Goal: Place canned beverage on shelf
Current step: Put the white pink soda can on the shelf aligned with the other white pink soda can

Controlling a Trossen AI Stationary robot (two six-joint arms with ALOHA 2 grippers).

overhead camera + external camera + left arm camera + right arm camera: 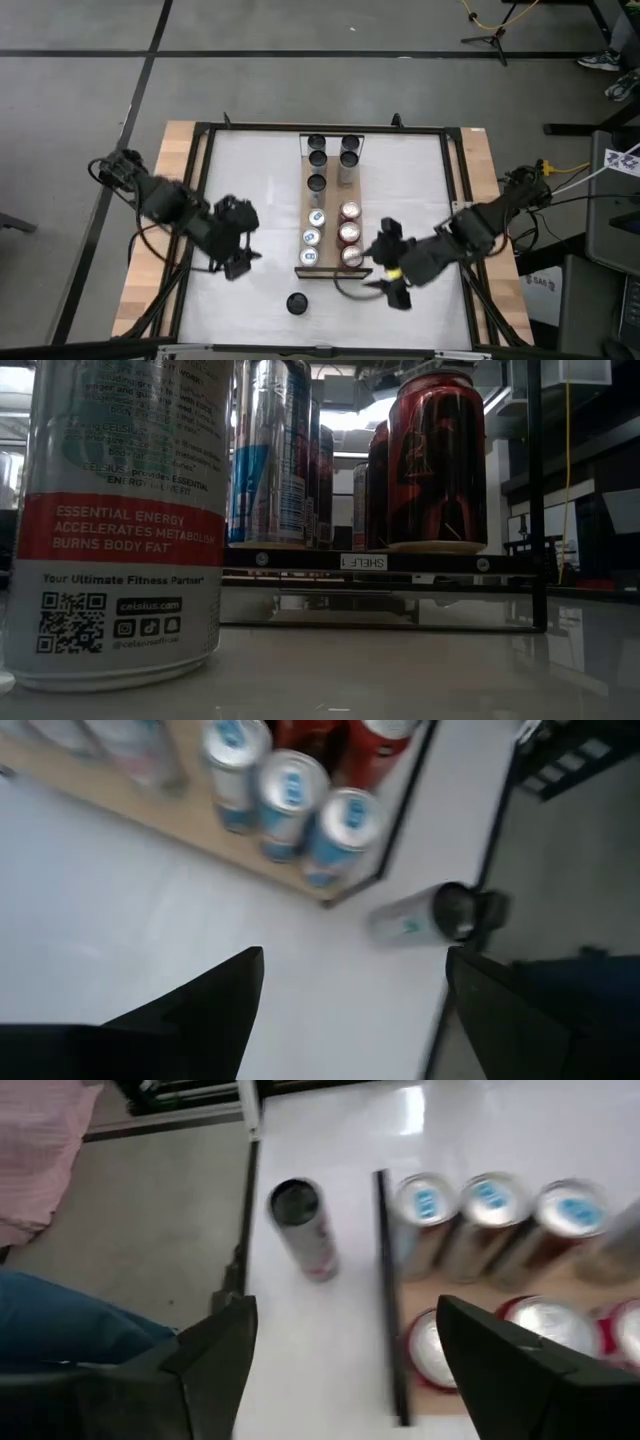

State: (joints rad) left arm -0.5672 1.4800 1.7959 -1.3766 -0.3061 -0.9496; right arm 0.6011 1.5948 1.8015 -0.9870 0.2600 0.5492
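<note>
- Left claw (240,262): fingers wide, empty, above the counter (250,190) beside the shelf (330,262).
- Right claw (392,262): wide, empty, near the shelf's red cans (350,232).
- Lone can (297,303): upright on the counter, apart from the shelf.

Looks like a robotics lab or test workshop, not a home. Bare grey concrete floor (300,80) crossed by dark tape lines, a white table (260,200) boxed in a black metal frame (330,128) with two arms bolted at 9 and 3 o'clock, loose cables (570,180) trailing off at 3 o'clock and a stand's legs (490,40) at 1 o'clock. Staged like a shop mock-up too: a labelled wooden shelf (331,262) at centre stocked with rows of cans (349,232).
</note>
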